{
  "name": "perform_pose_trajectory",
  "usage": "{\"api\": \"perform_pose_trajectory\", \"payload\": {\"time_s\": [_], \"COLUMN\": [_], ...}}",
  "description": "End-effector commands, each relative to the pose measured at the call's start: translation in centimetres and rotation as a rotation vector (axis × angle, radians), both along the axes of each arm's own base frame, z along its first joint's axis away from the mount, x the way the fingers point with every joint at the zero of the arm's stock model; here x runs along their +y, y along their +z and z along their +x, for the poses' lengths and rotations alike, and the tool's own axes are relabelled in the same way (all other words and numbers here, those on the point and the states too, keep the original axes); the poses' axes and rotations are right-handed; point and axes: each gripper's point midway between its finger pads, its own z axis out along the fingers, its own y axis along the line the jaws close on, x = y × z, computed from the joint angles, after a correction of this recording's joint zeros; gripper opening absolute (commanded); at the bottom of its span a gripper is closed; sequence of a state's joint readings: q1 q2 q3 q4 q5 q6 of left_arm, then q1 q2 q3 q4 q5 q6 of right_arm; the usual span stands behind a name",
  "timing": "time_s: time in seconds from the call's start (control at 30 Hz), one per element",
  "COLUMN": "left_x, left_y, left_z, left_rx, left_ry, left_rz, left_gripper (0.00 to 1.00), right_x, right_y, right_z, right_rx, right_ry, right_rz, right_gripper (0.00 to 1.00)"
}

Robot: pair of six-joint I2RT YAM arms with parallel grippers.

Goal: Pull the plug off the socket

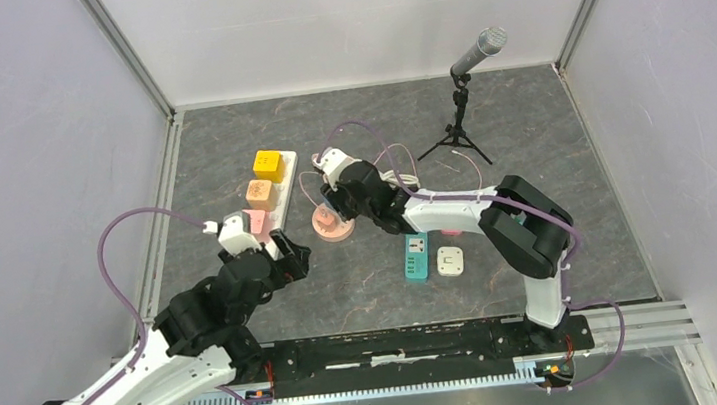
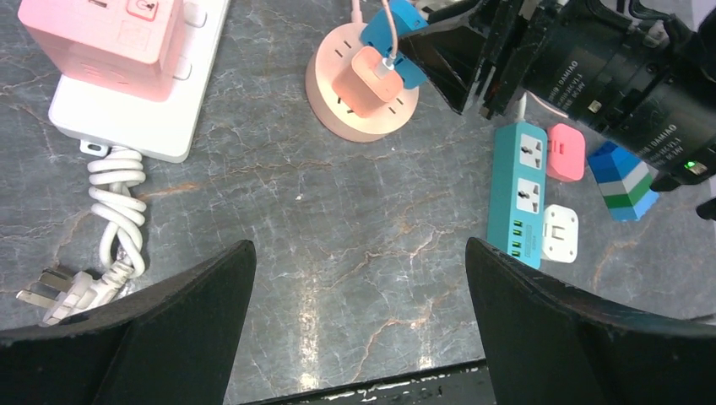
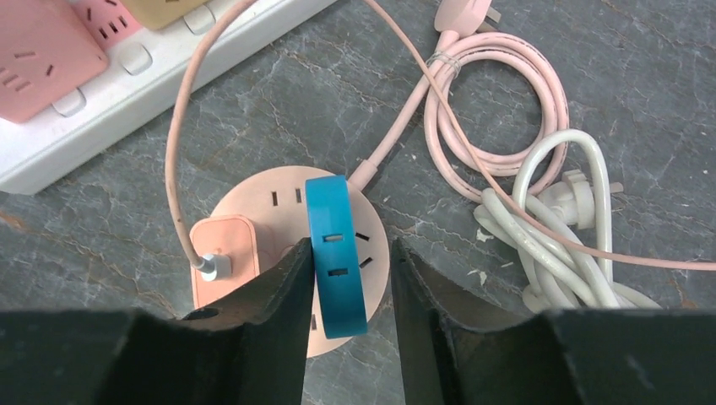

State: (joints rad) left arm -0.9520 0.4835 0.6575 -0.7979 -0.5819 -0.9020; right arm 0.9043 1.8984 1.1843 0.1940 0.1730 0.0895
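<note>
One plug (image 3: 337,253) inside right tool (image 3: 351,247), on socket (image 3: 246,199)

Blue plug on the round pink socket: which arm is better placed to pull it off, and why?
Right. The right fingers straddle the blue plug on the round pink socket, ready to close. The left fingers hang open, apart from it.

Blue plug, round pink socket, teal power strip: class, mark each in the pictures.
blue plug (image 3: 338,255): right wrist view, face between slots.
round pink socket (image 2: 363,128): left wrist view, bare rim.
teal power strip (image 2: 528,174): left wrist view, between outlets.
</note>
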Motion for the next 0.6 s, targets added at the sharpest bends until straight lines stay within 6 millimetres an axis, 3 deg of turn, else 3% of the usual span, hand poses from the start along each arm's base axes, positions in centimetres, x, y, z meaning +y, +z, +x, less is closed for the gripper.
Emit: {"api": "perform_pose_trajectory", "payload": {"time_s": [0.0,0.17,0.33,0.47,0.57], "left_x": [-0.1,-2.4,-3.6,-4.2,-4.9], "left_y": [0.3,-2.3,-4.9,-5.2,-5.8], "left_z": [1.7,3.6,4.6,4.8,4.8], "left_rx": [-0.023,0.063,0.246,0.26,0.279], "left_ry": [0.111,0.091,0.02,-0.019,-0.041], "left_rz": [-0.041,-0.035,-0.117,-0.148,-0.162], "left_gripper": [1.0,1.0,0.99,0.96,0.89], "right_x": [0.0,-2.3,-4.9,-6.8,-7.3], "right_y": [0.4,-0.8,-1.7,-2.8,-3.6], "right_z": [0.1,-2.1,-4.3,-5.9,-6.8], "right_rx": [-0.01,0.039,0.116,0.178,0.216], "right_ry": [0.013,0.003,-0.076,-0.136,-0.137], "right_rz": [-0.017,-0.016,-0.01,-0.023,-0.028], "right_gripper": [0.38,0.22,0.2,0.21,0.27]}}
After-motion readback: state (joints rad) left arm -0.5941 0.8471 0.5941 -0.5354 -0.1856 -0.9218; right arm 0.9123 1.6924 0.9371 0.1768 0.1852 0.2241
